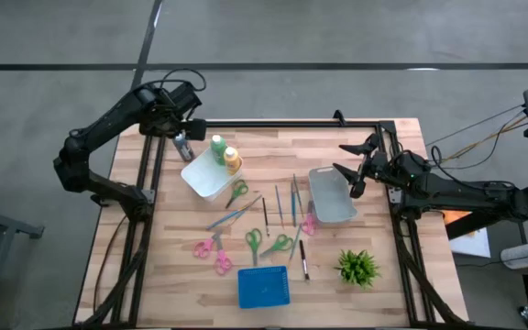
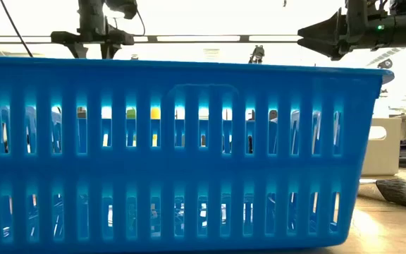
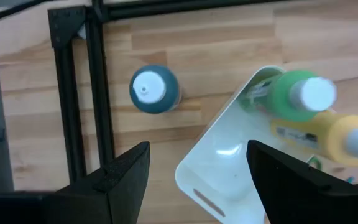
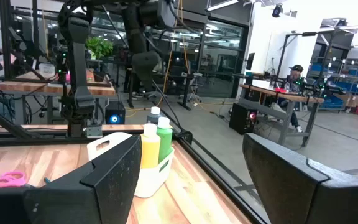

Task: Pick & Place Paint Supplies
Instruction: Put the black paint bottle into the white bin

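A dark teal squeeze bottle (image 3: 155,91) stands upright on its base on the wooden table, just outside a white bin (image 1: 205,176). A green bottle (image 1: 218,148) and a yellow-orange bottle (image 1: 233,160) stand in that bin. My left gripper (image 3: 197,152) hovers open above the bin's edge and the dark teal bottle (image 1: 183,147), touching nothing. Several thin brushes (image 1: 279,206) lie flat mid-table. My right gripper (image 1: 345,158) waits open, raised at the table's right side, above a pale grey bin (image 1: 330,196).
Green scissors (image 1: 236,192) and pink scissors (image 1: 211,249) lie among the brushes. A blue basket (image 1: 264,287) sits at the near edge and fills the low view. A small potted plant (image 1: 357,267) stands near right. A black frame rail (image 3: 98,93) runs beside the dark teal bottle.
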You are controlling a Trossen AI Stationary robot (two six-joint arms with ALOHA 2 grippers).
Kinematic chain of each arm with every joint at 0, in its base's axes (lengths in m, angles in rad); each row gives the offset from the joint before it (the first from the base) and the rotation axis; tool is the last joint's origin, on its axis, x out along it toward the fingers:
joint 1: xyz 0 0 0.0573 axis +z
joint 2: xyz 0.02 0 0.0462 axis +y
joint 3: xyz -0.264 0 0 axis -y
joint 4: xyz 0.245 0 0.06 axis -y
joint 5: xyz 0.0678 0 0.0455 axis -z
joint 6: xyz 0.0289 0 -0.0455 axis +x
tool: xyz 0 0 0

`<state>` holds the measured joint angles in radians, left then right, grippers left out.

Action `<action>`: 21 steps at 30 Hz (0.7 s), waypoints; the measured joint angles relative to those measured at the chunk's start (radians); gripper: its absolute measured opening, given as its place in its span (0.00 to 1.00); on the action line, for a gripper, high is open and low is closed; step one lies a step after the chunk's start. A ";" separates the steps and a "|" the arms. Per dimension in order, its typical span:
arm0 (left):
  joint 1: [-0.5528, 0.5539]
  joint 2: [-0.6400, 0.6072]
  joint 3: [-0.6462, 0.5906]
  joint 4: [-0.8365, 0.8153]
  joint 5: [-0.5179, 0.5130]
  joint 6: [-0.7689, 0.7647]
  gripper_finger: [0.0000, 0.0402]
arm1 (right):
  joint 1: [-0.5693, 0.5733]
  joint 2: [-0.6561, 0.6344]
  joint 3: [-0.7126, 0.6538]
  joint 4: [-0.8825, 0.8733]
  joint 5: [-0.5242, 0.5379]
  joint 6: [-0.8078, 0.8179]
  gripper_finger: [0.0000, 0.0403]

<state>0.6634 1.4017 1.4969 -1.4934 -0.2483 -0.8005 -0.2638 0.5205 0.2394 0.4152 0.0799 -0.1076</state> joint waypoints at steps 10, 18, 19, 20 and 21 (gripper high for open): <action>0.018 0.001 -0.144 0.054 -0.029 -0.065 0.68 | 0.000 0.000 0.000 0.000 0.000 0.001 0.69; 0.087 0.000 -0.185 0.125 -0.032 -0.052 0.68 | 0.000 0.000 0.000 0.000 0.000 0.000 0.69; 0.091 0.000 -0.188 0.140 -0.029 -0.047 0.68 | 0.000 0.000 0.000 0.000 0.000 0.000 0.69; 0.092 0.000 -0.191 0.154 -0.029 -0.040 0.68 | 0.000 0.000 0.000 0.000 0.000 0.002 0.69; 0.093 0.000 -0.195 0.166 -0.028 -0.033 0.68 | 0.000 0.000 0.000 0.000 0.000 0.002 0.69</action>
<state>0.7559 1.4021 1.3023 -1.3275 -0.2766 -0.8332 -0.2638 0.5201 0.2393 0.4152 0.0796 -0.1056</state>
